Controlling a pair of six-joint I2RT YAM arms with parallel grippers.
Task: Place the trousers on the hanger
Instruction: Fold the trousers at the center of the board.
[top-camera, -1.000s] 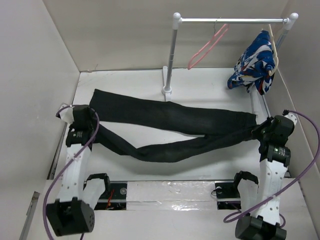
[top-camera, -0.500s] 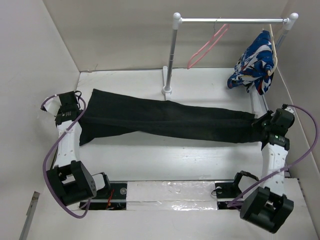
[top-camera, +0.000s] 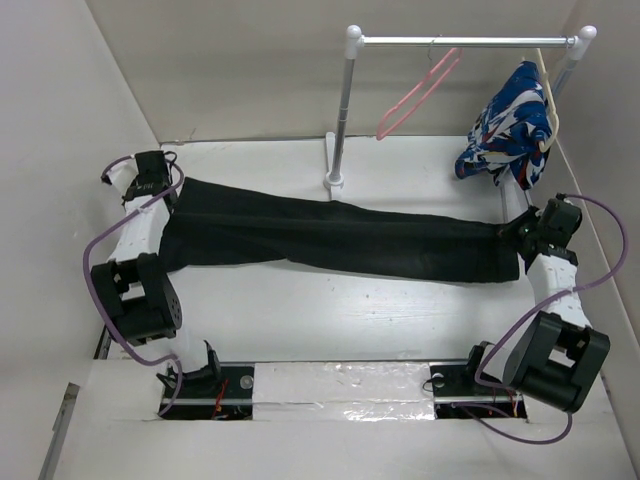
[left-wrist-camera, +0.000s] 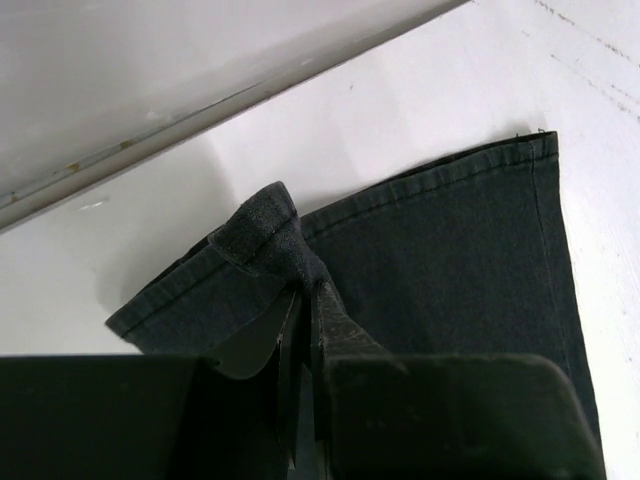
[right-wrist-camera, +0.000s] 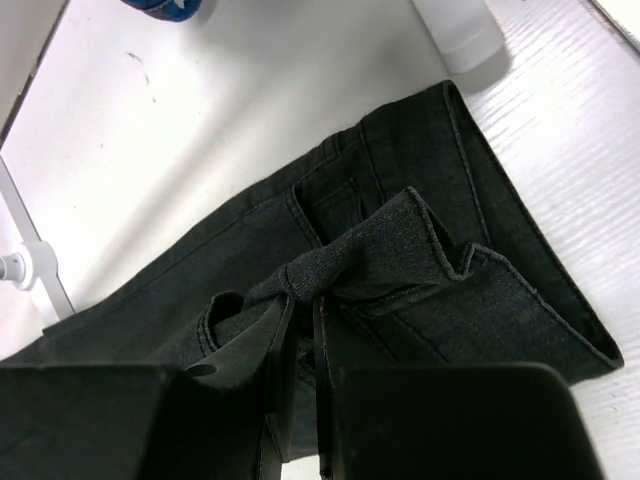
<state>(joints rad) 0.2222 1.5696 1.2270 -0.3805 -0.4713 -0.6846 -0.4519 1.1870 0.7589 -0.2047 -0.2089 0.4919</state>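
Trousers (top-camera: 330, 238) lie stretched flat between my two grips: left gripper (left-wrist-camera: 304, 292) pinched on a hem, right gripper (right-wrist-camera: 298, 300) pinched on the waistband. Soft, limp cloth, I judge (will sag mid-span), so end holds suit. Hanger (top-camera: 415, 95) hangs well beyond both.

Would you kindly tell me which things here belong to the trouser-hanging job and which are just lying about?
Job: trousers, pinched at each end by the left gripper and right gripper; hanger.
Lying about: patterned garment; rack, merely holding both.
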